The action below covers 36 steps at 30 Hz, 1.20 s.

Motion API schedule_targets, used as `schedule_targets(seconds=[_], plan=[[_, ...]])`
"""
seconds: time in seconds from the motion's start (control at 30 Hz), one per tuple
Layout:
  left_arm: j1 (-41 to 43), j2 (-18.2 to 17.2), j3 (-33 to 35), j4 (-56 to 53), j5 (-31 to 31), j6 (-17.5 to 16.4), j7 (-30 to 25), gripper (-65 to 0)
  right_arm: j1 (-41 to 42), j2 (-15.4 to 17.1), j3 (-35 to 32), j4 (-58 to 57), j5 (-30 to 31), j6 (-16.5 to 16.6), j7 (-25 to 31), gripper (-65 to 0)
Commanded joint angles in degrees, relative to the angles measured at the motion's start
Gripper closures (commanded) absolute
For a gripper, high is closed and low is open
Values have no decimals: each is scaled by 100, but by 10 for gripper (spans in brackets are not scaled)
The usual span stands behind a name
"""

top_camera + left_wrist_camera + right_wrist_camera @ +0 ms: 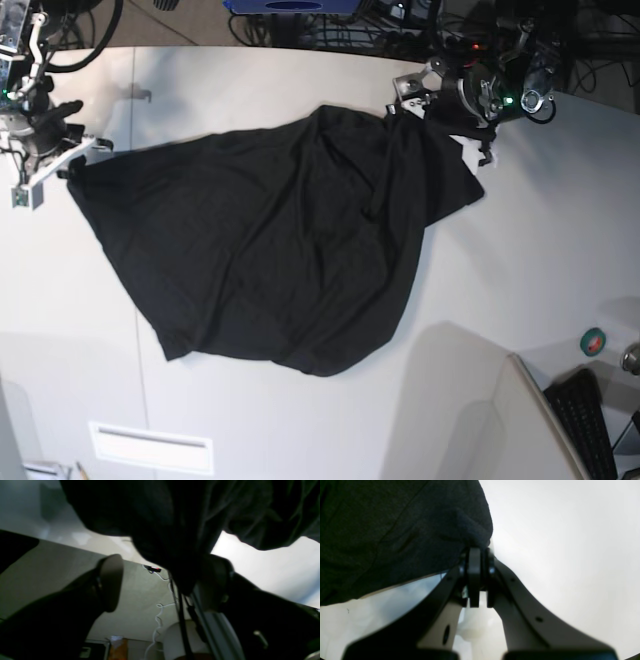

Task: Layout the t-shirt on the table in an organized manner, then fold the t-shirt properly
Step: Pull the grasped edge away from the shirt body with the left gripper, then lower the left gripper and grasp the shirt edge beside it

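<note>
The black t-shirt (280, 260) lies spread and wrinkled across the off-white table (520, 280), with no print showing. My right gripper (478, 552) is shut on the shirt's edge; in the base view this gripper (70, 165) is at the cloth's far left corner. My left gripper (163, 565) is open, its fingers (110, 580) wide apart. A fold of the t-shirt (175, 517) hangs down between them, close to the right finger. In the base view the left gripper (400, 105) sits at the shirt's upper right end.
A thin dark seam (140, 300) runs down the table at the left. A green tape roll (593, 342) and a black keyboard (590, 420) sit at the lower right. Cables and a blue object (290, 5) lie beyond the far edge.
</note>
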Motion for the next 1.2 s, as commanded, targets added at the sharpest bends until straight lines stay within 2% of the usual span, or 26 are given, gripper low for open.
schedule_targets(seconds=[0.0, 0.1, 0.13, 0.2, 0.27, 0.37, 0.53, 0.67, 0.8, 0.93, 1.17], plan=[[-18, -91, -162, 148, 11, 1, -111, -456, 23, 64, 21, 111, 35, 7, 125, 0], [-88, -64, -751, 148, 11, -25, -524, -454, 23, 64, 21, 111, 35, 7, 125, 0], [-124, -55, -900, 148, 11, -139, -550, -453, 23, 64, 21, 111, 35, 7, 125, 0], [-405, -47, -1085, 122, 2, -623, -550, -406, 23, 64, 21, 111, 35, 7, 125, 0], [-669, -12, -1147, -160, 11, -1106, -550, -286, 23, 64, 21, 111, 35, 7, 125, 0], [-1328, 199, -1076, -1215, 63, -1572, -568, 0, 23, 64, 21, 111, 35, 7, 125, 0], [-2260, 261, -259, -2841, 63, -1599, -603, 0, 23, 64, 21, 111, 35, -2, 125, 0], [-2708, 243, 480, -3606, 63, -1599, -1131, 0, 75, 64, 21, 111, 35, -2, 125, 0], [-3341, 279, 1069, -4969, 63, -1599, -1544, 0, 234, 64, 21, 49, 35, -2, 116, 0], [-3833, 279, 1253, -5944, 63, -1590, -2186, 0, 392, 73, 30, -100, 35, -2, 116, 0], [-4871, 323, 1280, -6929, 63, -1599, -2757, 0, 541, 82, 21, -215, 35, -2, 116, 0]])
